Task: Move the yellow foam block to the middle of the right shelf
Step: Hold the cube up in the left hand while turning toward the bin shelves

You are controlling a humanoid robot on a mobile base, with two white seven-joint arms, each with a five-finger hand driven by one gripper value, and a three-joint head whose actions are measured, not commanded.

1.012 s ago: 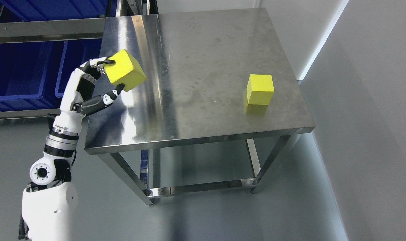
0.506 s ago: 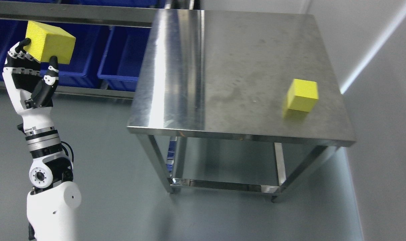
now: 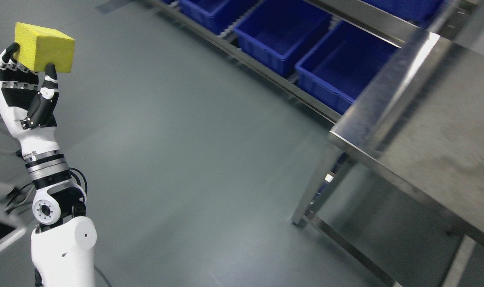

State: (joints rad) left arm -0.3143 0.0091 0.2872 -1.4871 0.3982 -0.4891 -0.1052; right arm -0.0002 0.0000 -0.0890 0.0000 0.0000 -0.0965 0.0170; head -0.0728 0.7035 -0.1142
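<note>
A yellow foam block (image 3: 44, 47) is held up at the upper left of the head view, over bare grey floor. My left hand (image 3: 29, 65) is shut on it from below, thumb on its front face and fingertips behind its left edge. The left arm rises from the lower left corner, forearm upright. The right hand is out of view.
A steel table (image 3: 425, 131) fills the right side, its near corner and legs showing. Several blue bins (image 3: 281, 28) sit on a low steel rack running across the top. Open grey floor (image 3: 178, 151) takes up the middle. Cables and a grey edge lie at the far left.
The whole picture has swung left, so the table has slid to the right edge and the second yellow block has left view. My left hand still holds the block raised.
</note>
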